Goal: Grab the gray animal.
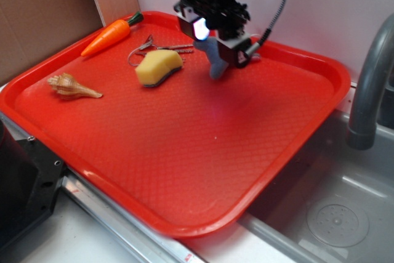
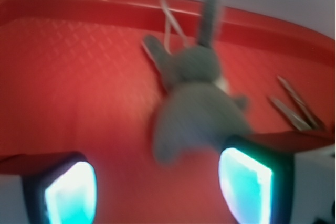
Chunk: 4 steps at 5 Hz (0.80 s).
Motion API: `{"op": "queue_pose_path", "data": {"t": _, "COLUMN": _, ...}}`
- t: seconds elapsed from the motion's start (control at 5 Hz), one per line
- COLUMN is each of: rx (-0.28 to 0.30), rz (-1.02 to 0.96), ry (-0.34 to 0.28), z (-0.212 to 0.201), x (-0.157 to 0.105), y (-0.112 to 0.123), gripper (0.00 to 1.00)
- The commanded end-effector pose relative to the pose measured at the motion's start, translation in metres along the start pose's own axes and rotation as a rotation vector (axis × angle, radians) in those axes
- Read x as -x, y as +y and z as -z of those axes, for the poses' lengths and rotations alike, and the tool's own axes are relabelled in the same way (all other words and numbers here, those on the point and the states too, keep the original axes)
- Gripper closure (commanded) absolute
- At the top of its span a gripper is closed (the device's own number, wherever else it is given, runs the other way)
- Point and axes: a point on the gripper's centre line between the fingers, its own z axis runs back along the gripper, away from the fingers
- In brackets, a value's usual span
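In the exterior view, the gray animal [image 1: 215, 60] hangs or stands just under the gripper [image 1: 217, 36], near the far rim of the red tray [image 1: 184, 152]. Its long axis runs roughly up and down here, with a gray lobe reaching toward the tray floor; whether it touches the floor cannot be told. Taking the tray as landmark: the yellow sponge [image 1: 158, 67] lies left of the animal in the far half, thin, pointed metal items sit just behind the sponge, a carrot [image 1: 111, 34] rests against the far left rim, and a seashell [image 1: 72, 86] lies near the left edge. A gray faucet [image 1: 369, 84] rises beyond the tray's right side.

In the wrist view, the animal [image 2: 197, 103] is blurred, soft and gray, its long axis pointing toward the tray's far rim [image 2: 105, 3], ears leading, rounder body nearer the camera. A thin white loop [image 2: 170, 24] shows by the ears. The two glowing fingertips [image 2: 245, 187] stand wide apart; the animal's body touches or overlaps the right one, and nothing is clamped between them.
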Motion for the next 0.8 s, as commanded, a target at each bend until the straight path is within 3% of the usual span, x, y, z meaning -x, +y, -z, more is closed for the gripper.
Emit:
{"op": "queue_pose_path", "data": {"t": 0.0, "rx": -0.168, "rz": -0.022, "ry": -0.152, "z": -0.001, "x": -0.022, "y": 0.008, "gripper": 0.0}}
{"op": "queue_pose_path", "data": {"t": 0.4, "rx": -0.026, "rz": -0.042, "ry": -0.103, "z": -0.002, "x": -0.021, "y": 0.035, "gripper": 0.0}}
{"op": "queue_pose_path", "data": {"t": 0.6, "rx": -0.027, "rz": -0.078, "ry": -0.132, "z": -0.02, "x": -0.01, "y": 0.045, "gripper": 0.0}}
